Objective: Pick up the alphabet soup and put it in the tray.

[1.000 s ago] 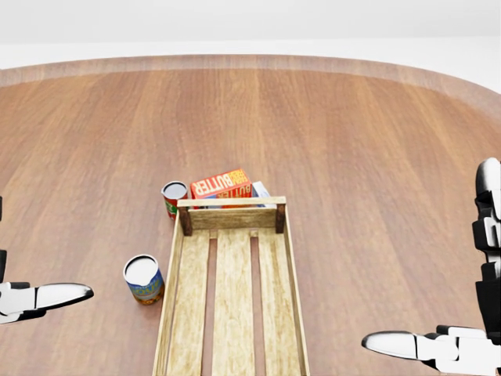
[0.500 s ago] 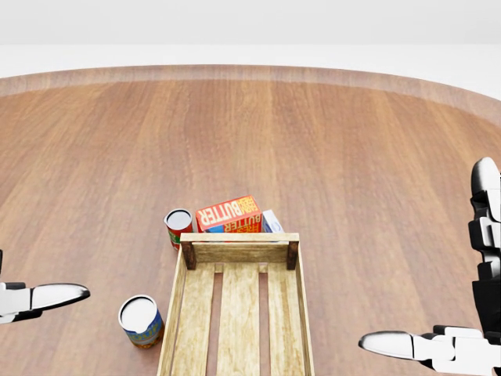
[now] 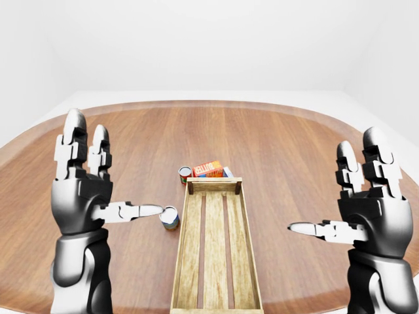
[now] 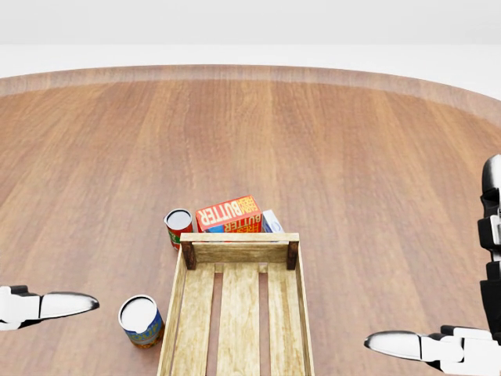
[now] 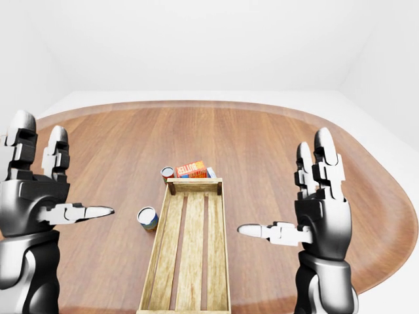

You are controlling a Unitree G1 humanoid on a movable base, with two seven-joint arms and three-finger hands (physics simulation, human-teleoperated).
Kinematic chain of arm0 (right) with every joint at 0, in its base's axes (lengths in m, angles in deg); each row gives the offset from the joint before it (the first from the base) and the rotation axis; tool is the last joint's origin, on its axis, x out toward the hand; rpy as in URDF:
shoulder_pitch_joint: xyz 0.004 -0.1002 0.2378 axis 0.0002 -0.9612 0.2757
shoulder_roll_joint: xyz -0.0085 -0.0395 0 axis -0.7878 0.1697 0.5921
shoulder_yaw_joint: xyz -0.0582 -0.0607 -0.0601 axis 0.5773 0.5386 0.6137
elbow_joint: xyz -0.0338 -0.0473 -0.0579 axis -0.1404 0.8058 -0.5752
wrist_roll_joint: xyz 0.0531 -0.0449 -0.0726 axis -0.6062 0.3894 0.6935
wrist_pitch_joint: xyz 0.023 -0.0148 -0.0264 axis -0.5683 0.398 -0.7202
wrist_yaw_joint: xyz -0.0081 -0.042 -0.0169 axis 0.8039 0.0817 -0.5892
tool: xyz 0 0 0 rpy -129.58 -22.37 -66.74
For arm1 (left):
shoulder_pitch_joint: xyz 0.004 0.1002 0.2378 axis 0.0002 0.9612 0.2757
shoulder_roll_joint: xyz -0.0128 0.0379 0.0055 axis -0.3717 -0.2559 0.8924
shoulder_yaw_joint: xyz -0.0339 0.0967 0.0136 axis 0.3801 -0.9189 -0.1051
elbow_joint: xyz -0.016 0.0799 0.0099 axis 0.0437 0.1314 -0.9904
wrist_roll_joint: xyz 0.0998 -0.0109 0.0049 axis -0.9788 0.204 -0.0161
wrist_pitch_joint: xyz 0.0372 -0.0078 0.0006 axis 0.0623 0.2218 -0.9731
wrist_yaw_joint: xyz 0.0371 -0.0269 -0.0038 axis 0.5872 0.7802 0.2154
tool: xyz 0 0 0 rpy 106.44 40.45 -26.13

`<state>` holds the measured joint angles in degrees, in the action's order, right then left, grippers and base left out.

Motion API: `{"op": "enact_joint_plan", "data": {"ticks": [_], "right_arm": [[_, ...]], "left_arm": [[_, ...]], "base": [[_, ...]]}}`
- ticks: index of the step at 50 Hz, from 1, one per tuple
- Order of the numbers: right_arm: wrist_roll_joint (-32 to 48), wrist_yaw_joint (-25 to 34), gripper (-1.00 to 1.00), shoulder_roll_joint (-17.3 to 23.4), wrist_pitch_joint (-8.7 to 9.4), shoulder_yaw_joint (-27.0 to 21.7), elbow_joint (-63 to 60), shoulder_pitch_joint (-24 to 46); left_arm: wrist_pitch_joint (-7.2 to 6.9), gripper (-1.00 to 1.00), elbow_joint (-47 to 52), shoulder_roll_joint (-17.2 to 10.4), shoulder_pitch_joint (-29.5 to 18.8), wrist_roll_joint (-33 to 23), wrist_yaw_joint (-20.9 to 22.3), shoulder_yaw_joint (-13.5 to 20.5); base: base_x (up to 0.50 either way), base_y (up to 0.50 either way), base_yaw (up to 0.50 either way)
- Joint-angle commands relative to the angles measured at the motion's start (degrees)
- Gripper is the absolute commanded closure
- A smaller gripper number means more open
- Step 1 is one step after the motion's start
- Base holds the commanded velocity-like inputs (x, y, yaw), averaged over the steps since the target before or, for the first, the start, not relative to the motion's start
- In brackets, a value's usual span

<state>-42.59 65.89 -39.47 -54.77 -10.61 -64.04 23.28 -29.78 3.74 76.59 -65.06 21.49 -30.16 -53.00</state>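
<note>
Both hands are up and wide open, holding nothing. One hand, the left hand (image 3: 82, 196), is on the left, and the right hand (image 3: 370, 209) is on the right. Between them a long wooden tray (image 4: 235, 313) lies on the round brown desk (image 4: 352, 157). The soup can (image 4: 141, 320) stands just left of the tray. At the tray's far end are a red can (image 4: 178, 225) and a butter box (image 4: 228, 214).
</note>
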Motion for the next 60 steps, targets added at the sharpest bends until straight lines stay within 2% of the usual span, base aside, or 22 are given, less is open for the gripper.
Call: {"op": "enact_joint_plan", "data": {"ticks": [1, 2, 6, 7, 8, 11, 12, 14, 19, 21, 22, 23, 28, 30, 31, 32, 33, 34, 42, 45, 53, 60], "right_arm": [[-0.74, 0.29, -0.97, -0.26, 0.00, -0.36, -1.34, -0.31], [-0.81, 0.32, -0.97, -0.26, 0.00, -0.34, -1.85, -0.37], [-1.52, 0.66, -0.96, -0.43, 0.00, -1.35, -2.95, -0.62], [-1.50, 0.73, -0.96, -0.49, 0.00, -1.40, -2.97, -0.61], [-1.77, 0.82, -0.97, -0.56, 0.00, -1.79, -3.25, -0.62], [-1.50, 0.64, -0.97, -0.80, 0.00, -1.43, -3.26, -0.38], [-1.03, 0.56, -0.96, -0.83, 0.00, -0.49, -3.34, -0.40], [-1.00, 0.40, -0.97, -0.77, 0.00, -0.14, -3.67, -0.56], [-1.75, 0.57, -0.97, -0.75, 0.00, -0.92, -4.50, -0.64], [-1.75, 0.59, -0.97, -0.83, 0.00, -0.79, -5.04, -0.78], [-1.88, 0.63, -0.97, -0.86, 0.00, -0.81, -5.41, -0.81], [-1.89, 0.62, -0.97, -0.88, 0.00, -0.86, -5.60, -0.82], [-2.60, 0.91, -0.97, -1.10, 0.00, -1.99, -6.68, -0.94], [-2.62, 1.05, -0.97, -1.21, 0.00, -2.09, -6.83, -0.96], [-2.61, 1.09, -0.97, -1.25, 0.00, -2.11, -6.86, -0.95], [-2.48, 1.17, -0.97, -1.28, 0.00, -1.99, -6.76, -0.97], [-2.12, 1.14, -0.97, -1.26, 0.00, -1.67, -6.52, -0.90], [-1.90, 1.05, -0.97, -1.24, 0.00, -1.45, -6.33, -0.83], [-1.99, 0.88, -0.96, -1.15, 0.00, -2.02, -6.55, -0.81], [-1.86, 1.01, -0.97, -1.23, 0.00, -2.01, -6.86, -0.89], [-1.46, 0.82, -0.97, -1.17, 0.00, -1.81, -6.35, -0.60], [-1.96, 0.99, -0.97, -1.28, 0.00, -2.58, -7.01, -0.72]], "left_arm": [[0.00, -1.00, 4.60, -4.96, -2.71, -14.39, 9.21, 0.57], [0.00, -1.00, 3.37, -5.99, -2.56, -18.12, 11.29, -0.11], [0.00, -1.00, -2.33, -6.64, -2.61, -29.50, 17.46, -1.20], [0.00, -1.00, -2.45, -5.99, -2.82, -30.32, 18.35, -0.82], [0.00, -1.00, -3.54, -6.82, -4.26, -31.44, 20.56, -0.23], [0.00, -1.00, -8.67, -7.88, -6.22, -35.34, 20.48, 0.52], [0.00, -1.00, -14.59, -9.25, -7.41, -37.52, 22.62, -0.85], [0.00, -1.00, -20.95, -10.33, -9.26, -41.55, 21.98, -1.48], [0.00, -1.00, -27.25, -11.37, -11.41, -47.59, 24.57, -2.51], [2.95, -1.00, -30.95, -12.48, -12.57, -49.72, 25.25, -3.18], [3.12, -1.00, -32.96, -12.77, -13.76, -50.59, 25.50, -3.24], [2.71, -1.00, -34.02, -12.81, -14.87, -51.03, 25.51, -3.13], [5.88, -1.00, -41.21, -14.64, -18.44, -54.35, 26.65, -4.80], [5.43, -1.00, -42.28, -14.69, -19.28, -55.12, 27.09, -4.85], [5.87, -1.00, -42.58, -14.84, -19.48, -55.30, 27.17, -4.88], [7.13, -1.00, -43.81, -15.32, -19.88, -55.64, 27.23, -5.13], [9.09, -1.00, -44.96, -15.82, -20.05, -56.37, 26.59, -5.40], [10.00, -1.00, -45.92, -16.06, -20.05, -57.09, 26.44, -5.54], [10.00, -1.00, -52.58, -16.32, -22.56, -59.11, 27.71, -6.41], [10.00, -1.00, -56.96, -16.35, -23.27, -60.67, 24.89, -7.53], [10.00, -1.00, -59.37, -16.17, -24.53, -61.42, 25.24, -7.98], [10.00, -1.00, -68.99, -16.02, -28.01, -62.78, 21.77, -10.09]], "base": [[0.00, 0.00, 0.00], [0.00, 0.00, 0.00], [0.00, 0.00, 0.00], [0.00, 0.00, 0.00], [0.00, 0.00, 0.00], [0.00, 0.00, 0.00], [0.00, 0.00, 0.00], [0.00, 0.00, 0.00], [0.00, 0.00, 0.00], [0.00, 0.00, 0.00], [0.00, 0.00, 0.00], [0.00, 0.00, 0.00], [0.00, 0.00, 0.00], [0.00, 0.00, 0.00], [0.00, 0.00, 0.00], [0.00, 0.00, 0.00], [0.00, 0.00, 0.00], [0.00, 0.00, 0.00], [0.00, 0.00, 0.00], [0.00, 0.00, 0.00], [0.00, 0.00, 0.00], [0.00, 0.00, 0.00]]}}
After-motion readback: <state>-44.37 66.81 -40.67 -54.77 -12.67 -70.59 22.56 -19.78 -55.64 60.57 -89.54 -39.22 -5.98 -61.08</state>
